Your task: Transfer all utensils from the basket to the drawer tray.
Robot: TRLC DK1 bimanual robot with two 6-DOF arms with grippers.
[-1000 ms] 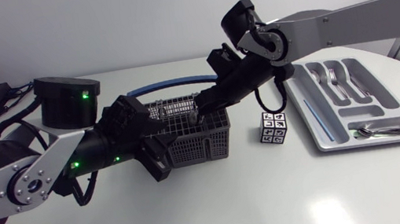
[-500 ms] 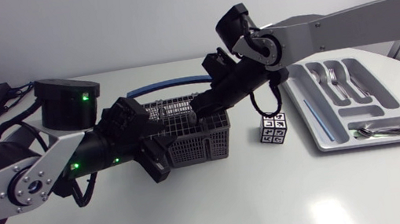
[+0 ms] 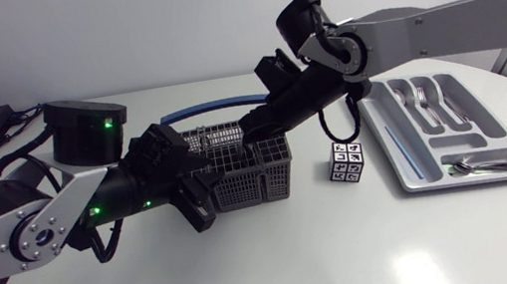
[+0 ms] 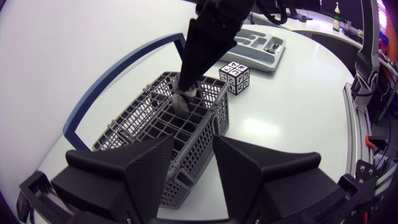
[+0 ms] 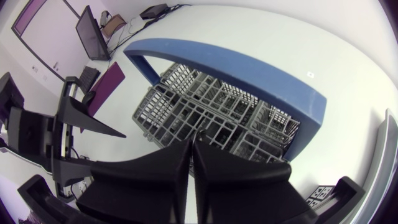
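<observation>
- At the left: left gripper (image 4: 194, 140) held still just above the near-left end of the dark grey plastic lattice basket (image 3: 259, 181). Fingers stand well apart with nothing between them. Seems to be waiting there.
- In the middle: step in hand judged to be the pick-out of one utensil. Right gripper (image 5: 192, 142) reaches in from the right and dips into a far compartment of the basket. Fingers all but together, pinched on a slim silvery metal utensil (image 4: 184, 99); kind too hidden to tell.
- Next move likely calls for a straight lift until clear of the lattice. Then a carry rightward past the small white cube with black marker patterns (image 3: 345, 163), just right of the basket.
- At the right: light grey moulded drawer tray (image 3: 471, 179), well apart from the basket, already with cutlery (image 3: 418, 95) in several compartments. Calls for a release into a matching slot.
</observation>
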